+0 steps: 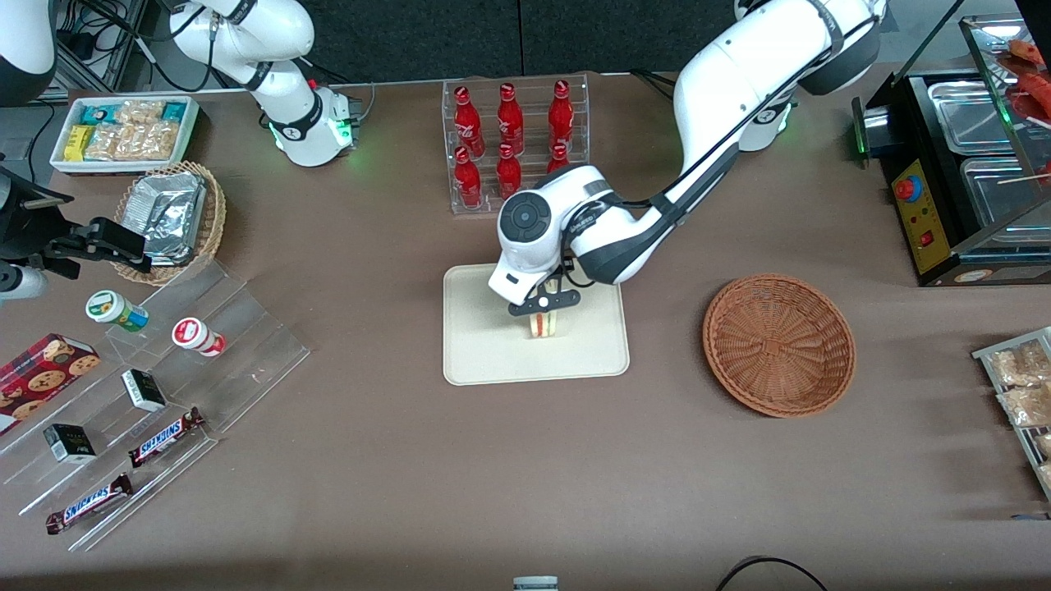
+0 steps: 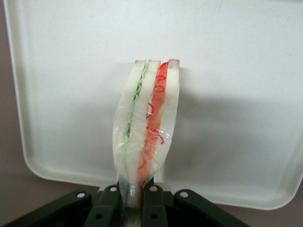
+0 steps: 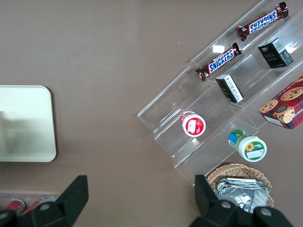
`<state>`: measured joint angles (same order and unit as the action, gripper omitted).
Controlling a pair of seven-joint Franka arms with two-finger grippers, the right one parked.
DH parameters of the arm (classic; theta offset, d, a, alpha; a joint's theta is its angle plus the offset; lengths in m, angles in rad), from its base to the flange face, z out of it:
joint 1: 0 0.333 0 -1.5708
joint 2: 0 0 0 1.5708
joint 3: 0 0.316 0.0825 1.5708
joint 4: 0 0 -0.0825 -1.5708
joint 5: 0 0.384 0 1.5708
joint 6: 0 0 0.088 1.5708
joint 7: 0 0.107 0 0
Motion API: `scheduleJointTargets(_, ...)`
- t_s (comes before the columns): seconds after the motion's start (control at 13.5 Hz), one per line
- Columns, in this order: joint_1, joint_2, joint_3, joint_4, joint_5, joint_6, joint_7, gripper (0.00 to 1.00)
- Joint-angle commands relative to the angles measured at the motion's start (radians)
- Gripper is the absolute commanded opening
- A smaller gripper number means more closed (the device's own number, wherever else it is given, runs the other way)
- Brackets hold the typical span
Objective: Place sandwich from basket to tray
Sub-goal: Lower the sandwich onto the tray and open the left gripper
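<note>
My left gripper (image 1: pixel 543 315) hangs over the middle of the cream tray (image 1: pixel 484 361), shut on the clear-wrapped sandwich (image 1: pixel 543 325). In the left wrist view the sandwich (image 2: pixel 147 123) stands on edge over the tray (image 2: pixel 236 56), white bread with green and red-orange filling along its cut side. Its wrapped end is pinched between the black fingers (image 2: pixel 154 204) of the gripper (image 2: pixel 132 203). The reddish-brown wicker basket (image 1: pixel 778 343) sits beside the tray, toward the working arm's end of the table, and holds nothing.
A clear rack of red bottles (image 1: pixel 513 139) stands just farther from the front camera than the tray. A clear stepped display (image 1: pixel 164 386) with snack bars and cups lies toward the parked arm's end. A black food warmer (image 1: pixel 952 172) and a packet rack (image 1: pixel 1022 386) sit at the working arm's end.
</note>
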<state>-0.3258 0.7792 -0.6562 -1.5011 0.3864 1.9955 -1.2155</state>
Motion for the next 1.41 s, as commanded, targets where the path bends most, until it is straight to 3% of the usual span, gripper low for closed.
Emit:
scheduleJointTargets(0.0,-0.025,0.054,-0.002,0.050,0.057,0.038,-0.054,0.04)
scheduleJointTargets(0.15,-0.029,0.055,0.000,0.047,0.060,0.040,-0.062,0.08)
scheduleJointTargets(0.22,-0.030,0.057,-0.002,0.047,0.060,0.042,-0.062,0.23)
scheduleJointTargets(0.3,-0.029,0.061,0.000,0.047,0.058,0.043,-0.059,0.55)
scheduleJointTargets(0.44,-0.029,0.066,0.000,0.048,0.058,0.042,-0.058,0.89)
scheduleJointTargets(0.52,-0.027,0.065,0.000,0.048,0.058,0.042,-0.058,0.99)
scheduleJointTargets(0.89,0.007,-0.043,-0.002,0.044,0.051,-0.053,-0.169,1.00)
scheduleJointTargets(1.33,0.151,-0.162,-0.016,0.047,0.043,-0.153,-0.154,1.00)
